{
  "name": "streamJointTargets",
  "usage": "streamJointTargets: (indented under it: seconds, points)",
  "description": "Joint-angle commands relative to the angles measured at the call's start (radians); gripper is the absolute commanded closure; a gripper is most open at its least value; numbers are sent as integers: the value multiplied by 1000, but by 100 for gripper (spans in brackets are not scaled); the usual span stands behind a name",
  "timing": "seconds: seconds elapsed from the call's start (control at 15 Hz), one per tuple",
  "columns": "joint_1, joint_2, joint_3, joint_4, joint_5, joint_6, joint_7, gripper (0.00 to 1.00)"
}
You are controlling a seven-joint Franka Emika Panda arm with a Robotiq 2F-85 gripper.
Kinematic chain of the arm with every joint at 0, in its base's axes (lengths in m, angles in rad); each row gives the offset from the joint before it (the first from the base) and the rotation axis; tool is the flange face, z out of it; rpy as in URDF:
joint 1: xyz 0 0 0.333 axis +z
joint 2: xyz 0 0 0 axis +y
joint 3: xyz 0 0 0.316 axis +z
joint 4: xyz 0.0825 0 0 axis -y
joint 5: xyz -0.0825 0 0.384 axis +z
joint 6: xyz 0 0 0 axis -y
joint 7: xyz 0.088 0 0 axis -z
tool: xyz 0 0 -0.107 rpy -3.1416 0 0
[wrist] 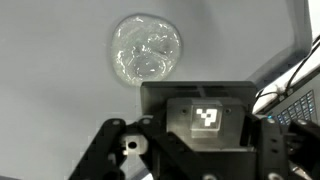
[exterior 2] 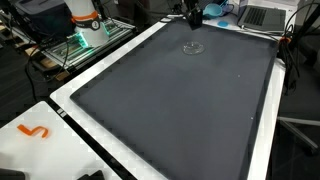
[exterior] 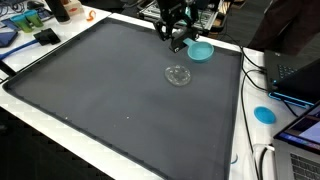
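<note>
Setting: lab bench [exterior: 240, 150] with a white top, nearly all of it covered by a dark grey mat [exterior: 110, 100]; clutter and cables crowd its edges.

Tool: the tool [exterior: 178, 42] hangs above the mat, close to the bench edge where the arm stands. Its fingers are part open, with a blue bowl held between them; the wrist view shows the links splayed.

Thing nearest: a clear dish [exterior: 178, 75] lies flat on the mat, a little in from that same edge and well apart from the other three. It is apart from the tool, not touched. It may be a lid rather than a dish; it is too glassy to tell.

Wrist view: the clear dish [wrist: 147, 50] sits ahead of the tool and off to one side, not centred.

Neighbours: the blue bowl [exterior: 201, 51] is held in the tool, above the mat. A blue disc [exterior: 264, 114] lies on the white margin by the laptop [exterior: 295, 75]. An orange piece [exterior 2: 35, 131] lies at the opposite corner.

Step in hand: by my reading, carrying the blue bowl.

Doing it well: I would keep a steady grip on the bowl and move it smoothly. A thin, light thing like the clear dish probably skids on the mat if nudged, so keep the blue bowl clear of it.
</note>
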Motion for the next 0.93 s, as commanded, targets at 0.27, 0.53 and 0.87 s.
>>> streamJointTargets:
  seconds: [0.27,0.53,0.87]
  points:
    - [33,-110,24,-5,-210,-9,192,69]
    - [50,-145,30,11,-297,-24,260,69]
    - [66,-169,33,27,-353,-42,309,69]
